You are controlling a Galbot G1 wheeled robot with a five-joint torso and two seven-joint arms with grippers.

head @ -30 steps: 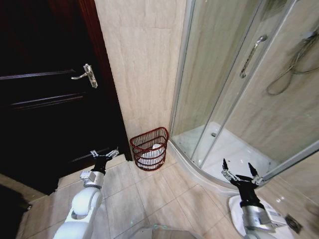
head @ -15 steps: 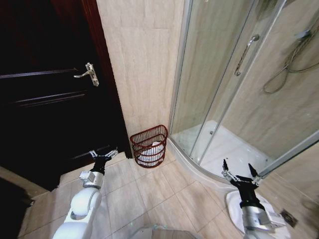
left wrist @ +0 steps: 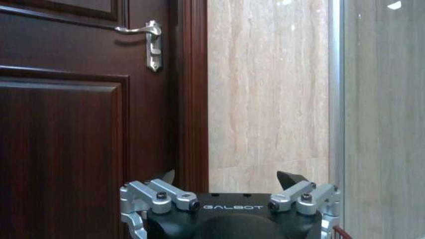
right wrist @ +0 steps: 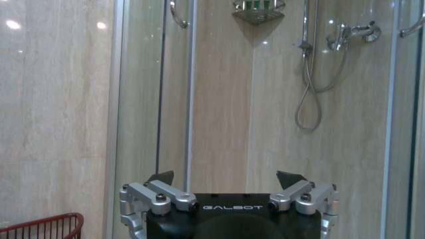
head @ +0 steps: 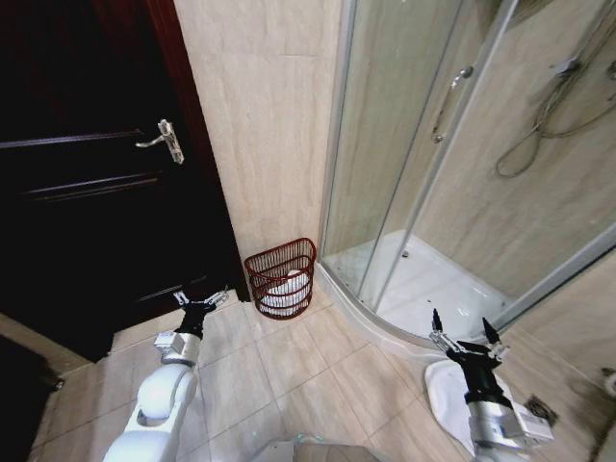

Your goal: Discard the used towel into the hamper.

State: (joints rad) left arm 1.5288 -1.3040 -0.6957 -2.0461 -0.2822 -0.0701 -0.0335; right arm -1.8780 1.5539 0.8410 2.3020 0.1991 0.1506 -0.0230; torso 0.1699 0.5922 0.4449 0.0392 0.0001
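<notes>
- Left pincer: fingers spread, nothing between them; hangs low over the tiled floor, just in front of the dark wooden door.
- Left wrist view: same pincer with both fingertips apart, facing the door and its silver lever handle; beige wall strip beside the door frame.
- Right pincer: also released, empty; held low on the robot's right, over the curved sill of the shower enclosure.
- Right wrist view: right pincer spread wide, aimed at the glass shower panels; shower hose and tap on the wall behind the glass.
- Hamper: reddish-brown wire basket, upright on the floor, flat side against the beige wall, between the door frame and the shower's edge.
- Towel: white cloth visible inside the hamper, low down through the wires.
- Hamper sits ahead of the robot, between the two arms, closer to the left pincer; neither pincer touches it.
- Hamper rim clips into the corner of the right wrist view.
- White object on the floor under the right arm; can't tell what it is.
</notes>
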